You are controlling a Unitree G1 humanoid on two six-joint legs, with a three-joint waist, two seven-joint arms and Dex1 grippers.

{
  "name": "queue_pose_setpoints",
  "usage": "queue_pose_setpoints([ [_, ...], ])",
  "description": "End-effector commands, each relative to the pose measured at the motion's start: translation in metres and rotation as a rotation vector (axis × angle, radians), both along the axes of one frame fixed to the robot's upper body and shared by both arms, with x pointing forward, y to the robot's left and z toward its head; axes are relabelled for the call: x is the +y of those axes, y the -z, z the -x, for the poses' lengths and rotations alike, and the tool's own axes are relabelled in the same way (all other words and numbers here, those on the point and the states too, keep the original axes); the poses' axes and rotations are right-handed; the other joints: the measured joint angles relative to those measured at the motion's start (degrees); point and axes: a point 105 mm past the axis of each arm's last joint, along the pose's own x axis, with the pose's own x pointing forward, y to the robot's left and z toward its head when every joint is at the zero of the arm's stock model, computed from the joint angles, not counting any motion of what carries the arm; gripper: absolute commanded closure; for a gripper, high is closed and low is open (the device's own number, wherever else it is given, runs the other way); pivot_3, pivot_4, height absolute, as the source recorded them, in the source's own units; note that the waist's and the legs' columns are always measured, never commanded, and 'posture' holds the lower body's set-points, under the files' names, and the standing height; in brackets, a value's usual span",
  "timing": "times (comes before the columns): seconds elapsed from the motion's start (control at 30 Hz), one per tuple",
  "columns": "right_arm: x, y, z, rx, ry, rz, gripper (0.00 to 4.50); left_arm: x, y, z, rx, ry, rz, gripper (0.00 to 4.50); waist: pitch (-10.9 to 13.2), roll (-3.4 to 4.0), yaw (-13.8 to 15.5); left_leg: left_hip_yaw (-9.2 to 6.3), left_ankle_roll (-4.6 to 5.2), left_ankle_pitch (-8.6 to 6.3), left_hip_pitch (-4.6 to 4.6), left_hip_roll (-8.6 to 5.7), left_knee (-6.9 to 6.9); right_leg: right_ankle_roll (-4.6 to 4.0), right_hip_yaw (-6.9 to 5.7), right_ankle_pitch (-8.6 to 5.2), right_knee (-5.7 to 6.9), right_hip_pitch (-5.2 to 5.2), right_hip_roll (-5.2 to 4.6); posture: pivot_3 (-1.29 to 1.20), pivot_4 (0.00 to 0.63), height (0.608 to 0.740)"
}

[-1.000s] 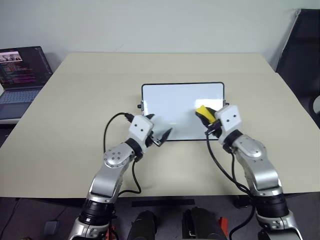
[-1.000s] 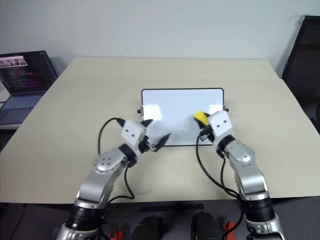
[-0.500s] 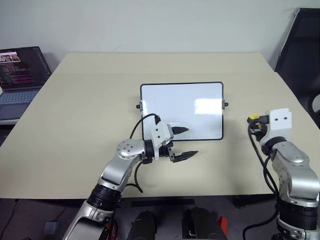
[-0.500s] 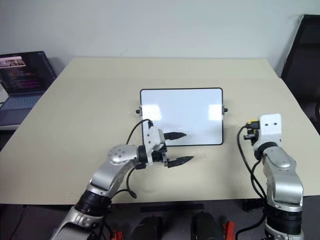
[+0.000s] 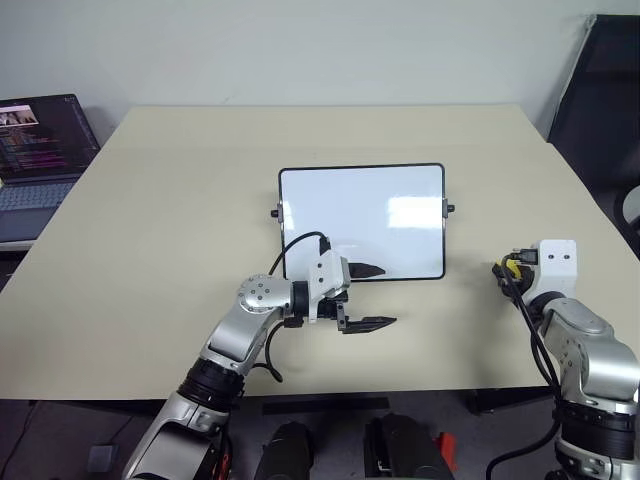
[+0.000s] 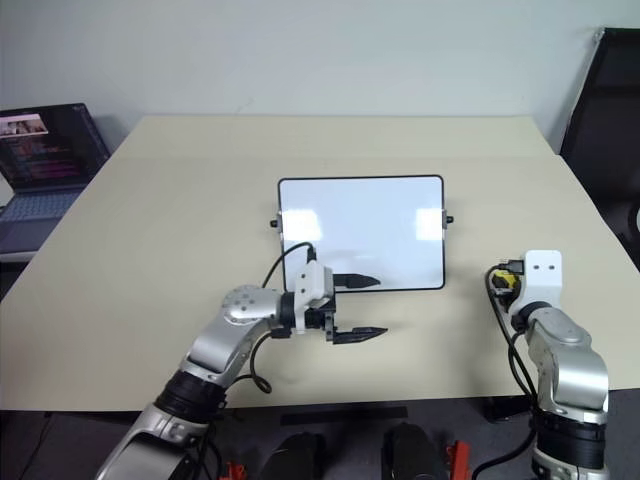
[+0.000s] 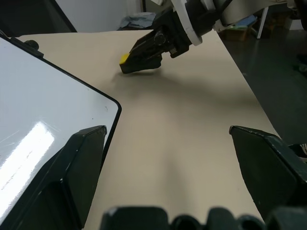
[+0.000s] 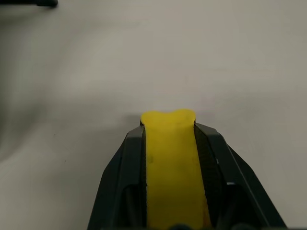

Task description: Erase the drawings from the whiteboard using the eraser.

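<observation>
The whiteboard (image 5: pixel 360 215) lies flat at the table's centre, white with a thin black frame and a knob on each short side. The drawings are out of view; the board's face reads plain white with a glare patch. My right gripper (image 5: pixel 503 268) sits low over the table, well right of the board, shut on the yellow eraser (image 8: pixel 170 163). The left wrist view shows that eraser (image 7: pixel 124 58) just above the tabletop. My left gripper (image 5: pixel 378 296) is open and points right, one finger over the board's near edge, the other over bare table.
An open laptop (image 5: pixel 40 150) sits at the far left, off the table's edge. A black chair (image 5: pixel 600 90) stands past the table's right side. The beige table (image 5: pixel 180 200) stretches wide around the board.
My right gripper carried the eraser off the board, rightward and down to the table beside it. My left gripper swung to point right along the board's near edge, still open.
</observation>
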Motion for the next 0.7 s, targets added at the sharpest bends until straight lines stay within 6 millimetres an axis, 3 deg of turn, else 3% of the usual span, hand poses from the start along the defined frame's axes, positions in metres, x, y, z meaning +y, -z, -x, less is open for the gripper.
queue_pose_setpoints([
  [0.03, -0.0007, -0.0154, -0.0074, -0.064, -0.008, 0.019, 3.39, 0.0014, -0.0086, 0.0018, -0.043, -0.008, 0.017, 0.00, 0.0, 0.00, 0.0, 0.00, 0.00, 0.00, 0.00, 0.00, -0.01, 0.00, -0.01, 0.00, 0.00, 0.00, 0.00, 0.00, 0.150, 0.740],
  [0.43, 0.0028, -0.0154, -0.0156, -0.073, -0.020, 0.017, 3.39, 0.0049, -0.0097, 0.0004, -0.051, -0.035, 0.007, 0.00, 0.0, 0.00, 0.0, -0.01, 0.00, 0.00, -0.01, 0.00, 0.00, 0.00, 0.00, 0.00, 0.02, 0.00, 0.00, 0.00, 0.150, 0.740],
  [0.7, 0.0043, -0.0142, -0.0144, -0.072, -0.019, 0.011, 0.64, 0.0047, -0.0099, -0.0006, -0.051, -0.034, 0.004, 0.00, 0.0, 0.00, 0.0, 0.00, 0.00, 0.00, 0.00, 0.00, 0.01, 0.00, 0.00, 0.00, 0.04, 0.00, 0.00, 0.00, 0.150, 0.740],
])
